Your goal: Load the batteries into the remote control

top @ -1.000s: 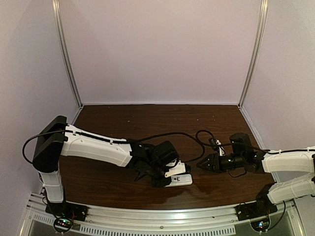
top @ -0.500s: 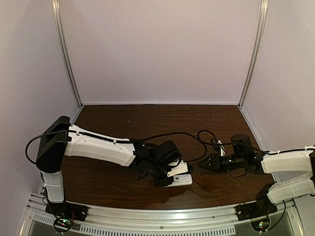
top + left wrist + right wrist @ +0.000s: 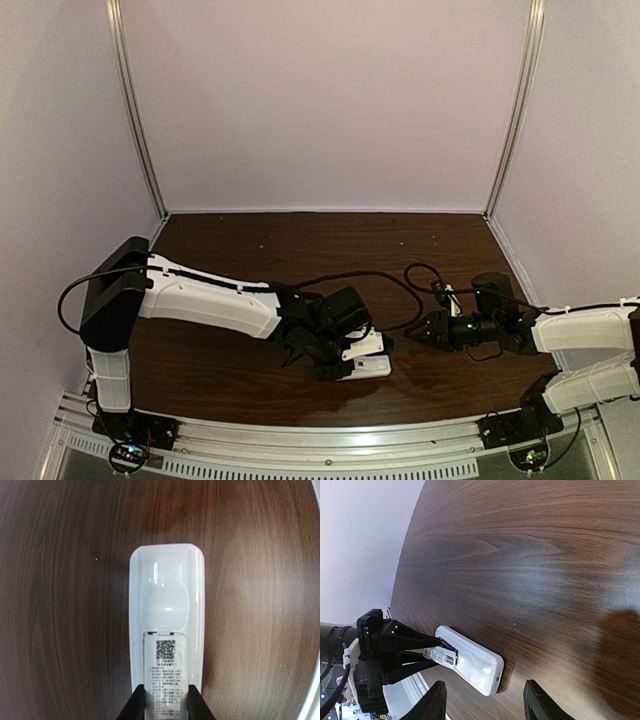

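The white remote control (image 3: 166, 605) lies face down on the dark wooden table; it also shows in the top view (image 3: 370, 368) and the right wrist view (image 3: 475, 665). My left gripper (image 3: 167, 707) is shut on the small white cover piece (image 3: 166, 675) with a QR label. It holds the cover tilted over the remote's back end, its front edge at the compartment's edge. A dark purple-blue sliver (image 3: 446, 644) shows under the cover; the batteries are otherwise hidden. My right gripper (image 3: 485, 702) is open and empty, hovering to the right of the remote (image 3: 422, 330).
A black cable (image 3: 400, 290) loops over the table between the two arms. The metal rail (image 3: 320, 440) runs along the near edge just in front of the remote. Purple walls close the back and sides.
My left arm has shifted slightly to the right with the cover piece over the remote. My right gripper has barely moved.
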`<state>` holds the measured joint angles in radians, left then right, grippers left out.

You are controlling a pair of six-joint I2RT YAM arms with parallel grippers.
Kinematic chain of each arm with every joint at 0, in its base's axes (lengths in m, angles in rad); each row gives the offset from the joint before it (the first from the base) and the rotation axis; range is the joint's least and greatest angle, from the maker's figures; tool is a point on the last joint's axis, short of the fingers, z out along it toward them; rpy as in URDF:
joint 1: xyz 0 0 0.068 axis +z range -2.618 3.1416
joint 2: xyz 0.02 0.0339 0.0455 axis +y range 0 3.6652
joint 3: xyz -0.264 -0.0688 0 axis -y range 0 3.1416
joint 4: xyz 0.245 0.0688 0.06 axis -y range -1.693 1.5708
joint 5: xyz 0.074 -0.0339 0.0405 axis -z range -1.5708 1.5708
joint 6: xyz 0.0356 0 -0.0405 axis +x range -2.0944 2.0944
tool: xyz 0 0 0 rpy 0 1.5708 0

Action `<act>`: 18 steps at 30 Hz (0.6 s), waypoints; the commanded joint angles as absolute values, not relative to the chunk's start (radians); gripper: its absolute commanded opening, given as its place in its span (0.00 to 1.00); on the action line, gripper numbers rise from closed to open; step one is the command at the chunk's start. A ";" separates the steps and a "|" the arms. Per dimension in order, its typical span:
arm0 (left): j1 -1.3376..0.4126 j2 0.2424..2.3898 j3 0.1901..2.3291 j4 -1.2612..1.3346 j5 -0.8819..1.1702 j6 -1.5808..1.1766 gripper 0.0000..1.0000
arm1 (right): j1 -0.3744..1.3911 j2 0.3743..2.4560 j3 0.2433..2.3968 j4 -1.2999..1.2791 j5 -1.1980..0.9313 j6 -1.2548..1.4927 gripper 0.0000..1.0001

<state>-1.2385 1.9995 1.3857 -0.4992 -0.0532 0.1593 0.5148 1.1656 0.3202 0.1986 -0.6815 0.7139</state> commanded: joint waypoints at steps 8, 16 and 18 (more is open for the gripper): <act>-1.235 2.035 1.417 -0.528 -0.062 0.193 0.20 | 0.502 1.144 0.307 0.206 -0.702 0.711 0.53; -1.235 2.050 1.435 -0.546 -0.057 0.202 0.29 | 0.499 1.143 0.308 0.207 -0.706 0.707 0.53; -1.235 2.050 1.437 -0.548 -0.053 0.205 0.33 | 0.499 1.143 0.310 0.205 -0.707 0.706 0.53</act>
